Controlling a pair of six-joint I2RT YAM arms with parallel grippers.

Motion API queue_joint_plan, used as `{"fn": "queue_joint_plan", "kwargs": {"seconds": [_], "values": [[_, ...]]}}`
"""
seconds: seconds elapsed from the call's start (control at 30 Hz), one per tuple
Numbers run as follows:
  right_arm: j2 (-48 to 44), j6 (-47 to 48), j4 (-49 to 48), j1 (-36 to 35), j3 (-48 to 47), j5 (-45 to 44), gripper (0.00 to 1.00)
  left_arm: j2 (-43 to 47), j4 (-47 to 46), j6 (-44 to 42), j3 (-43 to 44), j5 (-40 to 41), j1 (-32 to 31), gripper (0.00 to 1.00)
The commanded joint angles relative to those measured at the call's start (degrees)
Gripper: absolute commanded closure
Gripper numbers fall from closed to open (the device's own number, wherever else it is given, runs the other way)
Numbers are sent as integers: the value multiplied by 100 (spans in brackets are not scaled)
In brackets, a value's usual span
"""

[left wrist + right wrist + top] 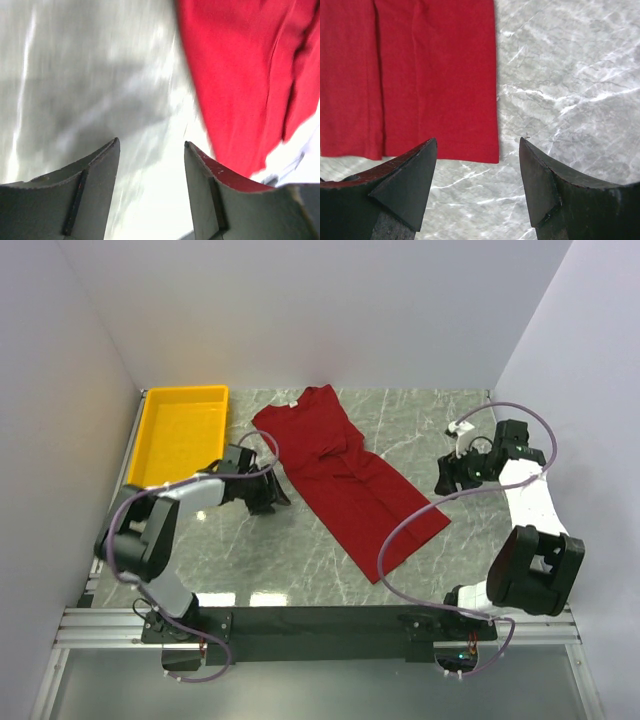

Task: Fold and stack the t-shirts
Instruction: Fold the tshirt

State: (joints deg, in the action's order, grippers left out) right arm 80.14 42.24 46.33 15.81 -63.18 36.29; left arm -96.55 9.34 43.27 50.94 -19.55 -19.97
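While left claw [151, 142] and right claw [477, 140] gape, one t-shirt [345, 475], one tray [180, 435]

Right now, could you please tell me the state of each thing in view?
T-shirt: lying flat, folded into a long strip, not gripped.
Tray: upright, empty.
Left gripper: open, holding nothing.
Right gripper: open, holding nothing.

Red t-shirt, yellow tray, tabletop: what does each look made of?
Red t-shirt: soft matte cloth, judging by its creases and folds. Yellow tray: probably plastic, smooth with moulded raised walls. Tabletop: grey veined marble look, glossy reflections; real stone or printed laminate, cannot tell.
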Motion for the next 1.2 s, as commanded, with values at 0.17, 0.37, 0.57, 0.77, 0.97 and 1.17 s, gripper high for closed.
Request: {"fn": "queue_joint_plan", "kwargs": {"seconds": [0.17,0.37,0.57,0.77,0.97,1.17], "values": [[985,119,-62,-158,130,-772,28,1796,-527,672,-1181,-875,-453,38],[1267,-418,-361,-166,332,-1107,29,1720,-1996,2351,-1850,-708,-1403,36],[1382,-576,-299,-140,543,-1151,29,1114,-3218,3486,-2026,-428,-1940,35],[1426,-708,-274,-35,596,-1010,30,332,-4185,4453,-1983,-286,-2405,34],[1408,-787,-168,80,473,-896,31,-109,-4722,5262,-1973,12,-2959,34],[1364,-831,-89,115,368,-905,31,-162,-4494,5604,-2114,320,-3373,37]]}}
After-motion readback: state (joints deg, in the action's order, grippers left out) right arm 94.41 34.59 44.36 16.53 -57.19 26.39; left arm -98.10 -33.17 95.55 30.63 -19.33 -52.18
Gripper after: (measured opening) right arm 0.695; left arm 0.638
